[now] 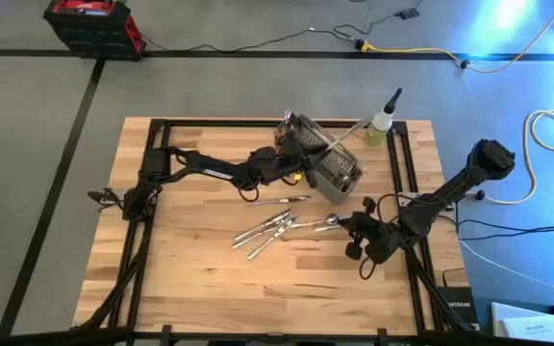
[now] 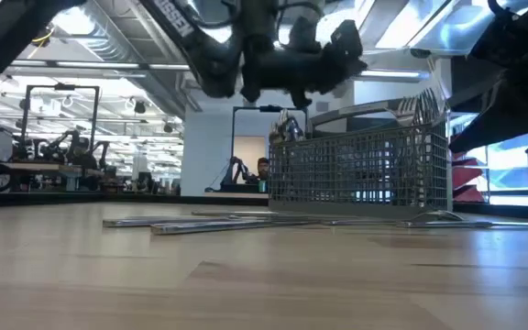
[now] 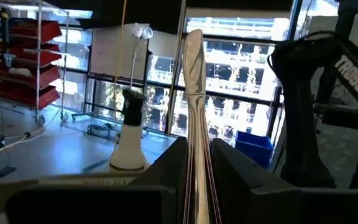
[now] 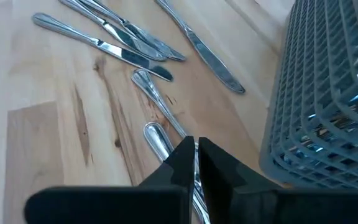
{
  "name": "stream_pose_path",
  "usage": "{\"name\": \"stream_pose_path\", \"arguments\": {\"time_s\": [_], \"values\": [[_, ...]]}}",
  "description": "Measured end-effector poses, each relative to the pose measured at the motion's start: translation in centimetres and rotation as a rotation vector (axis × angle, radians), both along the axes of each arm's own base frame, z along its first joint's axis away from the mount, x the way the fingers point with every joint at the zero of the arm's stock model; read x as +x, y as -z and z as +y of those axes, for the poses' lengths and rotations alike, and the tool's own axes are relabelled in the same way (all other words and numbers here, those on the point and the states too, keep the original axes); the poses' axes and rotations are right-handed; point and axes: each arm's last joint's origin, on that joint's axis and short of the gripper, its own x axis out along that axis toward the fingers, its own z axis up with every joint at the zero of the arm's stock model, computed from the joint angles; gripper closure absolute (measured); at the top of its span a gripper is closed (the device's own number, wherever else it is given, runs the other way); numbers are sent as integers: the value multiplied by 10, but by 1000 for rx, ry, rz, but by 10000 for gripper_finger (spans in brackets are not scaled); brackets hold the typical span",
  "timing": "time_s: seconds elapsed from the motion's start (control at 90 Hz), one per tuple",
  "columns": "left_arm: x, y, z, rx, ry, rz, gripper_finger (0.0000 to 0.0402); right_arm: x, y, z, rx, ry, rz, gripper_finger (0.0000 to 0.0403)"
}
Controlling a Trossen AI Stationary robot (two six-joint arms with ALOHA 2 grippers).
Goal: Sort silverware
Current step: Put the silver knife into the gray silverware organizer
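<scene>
Left hand pinching slim shiny utensil upright, right hand empty above utensils on table, gray mesh basket

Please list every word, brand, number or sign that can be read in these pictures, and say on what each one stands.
"TROSSEN": white letters on the dark arm in the left wrist view.
"SSEN": partial white letters on the arm overhead in the low view.
White label on a box at the table's edge in the high view: too small to read.

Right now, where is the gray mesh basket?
In the high view, the mesh basket stands near the table's far edge, right of the left gripper, beside a plastic bottle.
</scene>
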Motion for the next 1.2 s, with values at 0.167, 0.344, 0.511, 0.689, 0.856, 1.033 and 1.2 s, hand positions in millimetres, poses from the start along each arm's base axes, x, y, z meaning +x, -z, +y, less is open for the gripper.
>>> {"name": "stream_pose_path", "arguments": {"time_s": [0.167,0.344,0.511,0.689,0.856,1.033,1.2], "values": [[0,-5,-4,73,16,8,359,-1,0,0,-3,-6,11,398],[-2,-11,-4,78,37,-59,359,0,0,0,-2,-5,7,398],[-2,-9,-2,73,35,-48,359,6,-8,0,-112,63,-144,398],[-4,-9,8,72,14,-48,359,9,-14,1,-202,91,-213,398],[-6,-8,20,53,8,-51,359,9,-14,1,-201,92,-214,398],[-3,7,26,39,11,-29,359,10,-14,1,-199,93,-216,398],[0,27,31,8,15,-35,359,10,-16,1,-207,117,-245,398]]}}
